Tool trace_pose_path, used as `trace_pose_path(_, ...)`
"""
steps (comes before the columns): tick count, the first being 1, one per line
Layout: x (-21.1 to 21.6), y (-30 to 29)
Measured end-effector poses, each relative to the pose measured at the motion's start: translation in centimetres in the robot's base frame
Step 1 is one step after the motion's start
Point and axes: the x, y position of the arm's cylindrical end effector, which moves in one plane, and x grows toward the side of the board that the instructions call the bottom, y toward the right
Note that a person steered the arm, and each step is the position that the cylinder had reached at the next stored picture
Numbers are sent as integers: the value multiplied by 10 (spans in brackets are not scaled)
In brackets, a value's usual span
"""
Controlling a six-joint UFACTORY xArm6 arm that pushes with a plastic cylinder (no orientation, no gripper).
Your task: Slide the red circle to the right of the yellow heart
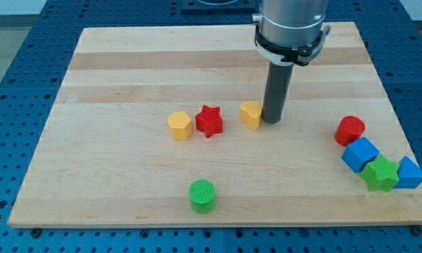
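The red circle [350, 130] sits at the view's right side of the wooden board [126, 63]. The yellow heart [251, 113] lies near the board's middle. My tip [272, 120] stands right against the heart's right side, well to the left of the red circle. The rod rises from there to the grey arm at the view's top.
A red star [209, 121] and a yellow hexagon [179, 126] lie left of the heart. A green circle [202, 195] sits near the bottom edge. A blue cube [359, 154], a green star [380, 173] and a blue triangle [410, 173] cluster below the red circle.
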Motion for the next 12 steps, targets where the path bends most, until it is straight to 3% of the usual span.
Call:
trace_pose_path(2, 0, -29)
trace_pose_path(3, -6, -11)
trace_pose_path(4, -36, 71)
trace_pose_path(5, -37, 183)
trace_pose_path(6, 4, 259)
trace_pose_path(7, 25, 264)
trace_pose_path(11, 39, 62)
trace_pose_path(12, 39, 50)
